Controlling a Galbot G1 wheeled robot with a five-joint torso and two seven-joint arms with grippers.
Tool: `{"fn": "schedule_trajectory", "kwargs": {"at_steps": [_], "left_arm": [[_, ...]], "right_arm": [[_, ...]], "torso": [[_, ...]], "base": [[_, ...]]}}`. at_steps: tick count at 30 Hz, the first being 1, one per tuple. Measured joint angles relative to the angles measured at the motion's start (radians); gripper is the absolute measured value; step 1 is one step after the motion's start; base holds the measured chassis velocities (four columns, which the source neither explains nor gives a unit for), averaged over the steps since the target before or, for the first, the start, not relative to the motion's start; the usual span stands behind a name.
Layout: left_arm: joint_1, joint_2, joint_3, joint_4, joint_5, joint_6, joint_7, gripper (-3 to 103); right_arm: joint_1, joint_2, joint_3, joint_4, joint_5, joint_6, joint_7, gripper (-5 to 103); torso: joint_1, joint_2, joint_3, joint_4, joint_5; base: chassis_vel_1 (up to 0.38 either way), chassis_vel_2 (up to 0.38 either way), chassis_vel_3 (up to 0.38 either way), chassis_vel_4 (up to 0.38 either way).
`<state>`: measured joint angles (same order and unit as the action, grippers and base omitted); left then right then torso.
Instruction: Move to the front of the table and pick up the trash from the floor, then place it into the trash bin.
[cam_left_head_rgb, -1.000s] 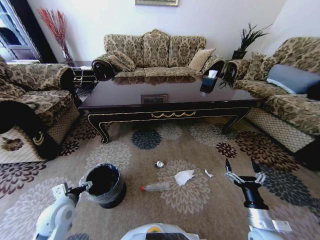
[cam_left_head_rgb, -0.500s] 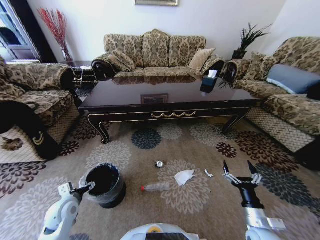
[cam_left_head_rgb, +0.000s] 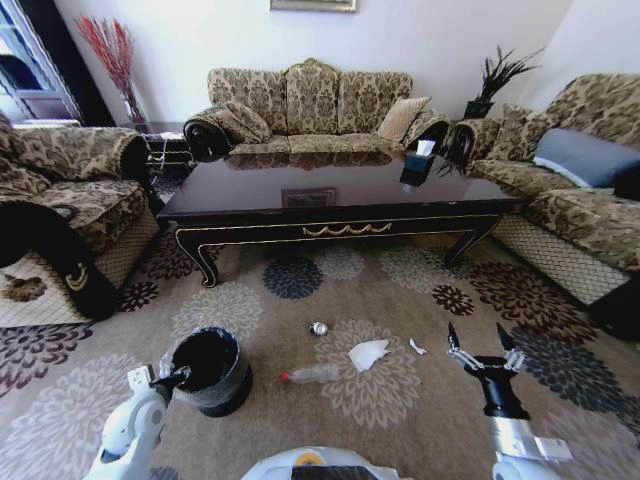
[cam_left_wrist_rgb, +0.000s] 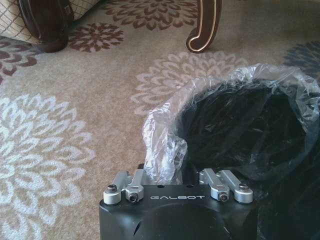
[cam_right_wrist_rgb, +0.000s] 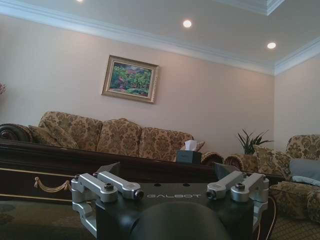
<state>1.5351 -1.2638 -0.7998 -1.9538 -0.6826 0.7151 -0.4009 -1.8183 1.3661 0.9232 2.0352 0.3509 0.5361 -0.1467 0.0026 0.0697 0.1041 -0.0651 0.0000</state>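
Three pieces of trash lie on the beige carpet with large round flower medallions (cam_left_head_rgb: 400, 290), near the middle of the scene in front of the long low coffee table of dark glossy wood with gold scroll ornament (cam_left_head_rgb: 340, 190): a clear plastic bottle with a red cap (cam_left_head_rgb: 312, 374) lying on its side, a crumpled white paper (cam_left_head_rgb: 367, 353) just right of it and slightly farther, and a tiny round silvery piece (cam_left_head_rgb: 319, 328) farther still, toward the table. A small white scrap (cam_left_head_rgb: 417, 347) lies just right of the paper. The right gripper (cam_left_head_rgb: 484, 341) hovers to the right of all this, near the scrap but apart from it, its two dark fingers spread wide and holding nothing. The small round black bin lined with a crinkly translucent plastic bag (cam_left_head_rgb: 207, 370) stands left of the bottle. The left gripper (cam_left_head_rgb: 171, 379) sits at the bin's near-left rim; in the left wrist view the bag's crumpled edge (cam_left_wrist_rgb: 165, 150) rises between the finger mounts, but the fingertips are hidden, so whether they pinch the bag cannot be told. The bin's inside is too dark to make out. A dark tissue box (cam_left_head_rgb: 417, 165) stands on the table's far right end.
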Motion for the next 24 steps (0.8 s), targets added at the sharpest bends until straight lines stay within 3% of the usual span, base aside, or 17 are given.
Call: {"fn": "schedule_trajectory", "kwargs": {"at_steps": [2,4,8,10,22,24], "left_arm": [[0.004,0.003,-0.003,-0.003,0.006,0.000,0.000,30],[0.007,0.004,-0.006,-0.005,0.009,0.001,0.000,30],[0.021,0.010,-0.016,-0.014,0.012,0.004,-0.001,9],[0.025,0.010,-0.019,-0.016,0.013,0.004,-0.003,5],[0.064,0.009,-0.052,-0.065,0.031,0.006,-0.007,3],[0.080,0.016,-0.074,-0.112,0.028,0.006,-0.012,3]], "right_arm": [[0.001,0.000,-0.002,-0.005,-0.001,0.000,0.000,100],[0.002,0.001,-0.003,-0.008,-0.002,0.002,-0.001,100],[0.010,0.003,-0.009,-0.022,-0.006,0.008,-0.007,100],[0.012,0.002,-0.011,-0.025,-0.006,0.009,-0.007,100],[0.050,-0.021,-0.024,-0.079,0.016,0.006,0.007,100],[0.071,-0.040,-0.040,-0.094,0.060,-0.040,0.044,100]], "torso": [[0.000,0.000,0.000,0.0000,0.0000],[0.000,0.000,0.000,0.0000,0.0000],[0.000,0.000,0.000,-0.0002,0.0000],[0.000,0.000,0.000,0.0000,-0.0002],[0.000,0.000,0.000,0.0000,-0.0003],[0.000,0.000,0.000,0.0003,0.0000]], "base": [[0.000,0.000,0.000,0.000],[0.000,0.000,0.000,0.000],[0.000,0.000,0.000,0.000],[0.000,0.000,0.000,0.000],[0.000,0.000,0.000,0.000],[0.000,0.000,0.000,0.000]]}}
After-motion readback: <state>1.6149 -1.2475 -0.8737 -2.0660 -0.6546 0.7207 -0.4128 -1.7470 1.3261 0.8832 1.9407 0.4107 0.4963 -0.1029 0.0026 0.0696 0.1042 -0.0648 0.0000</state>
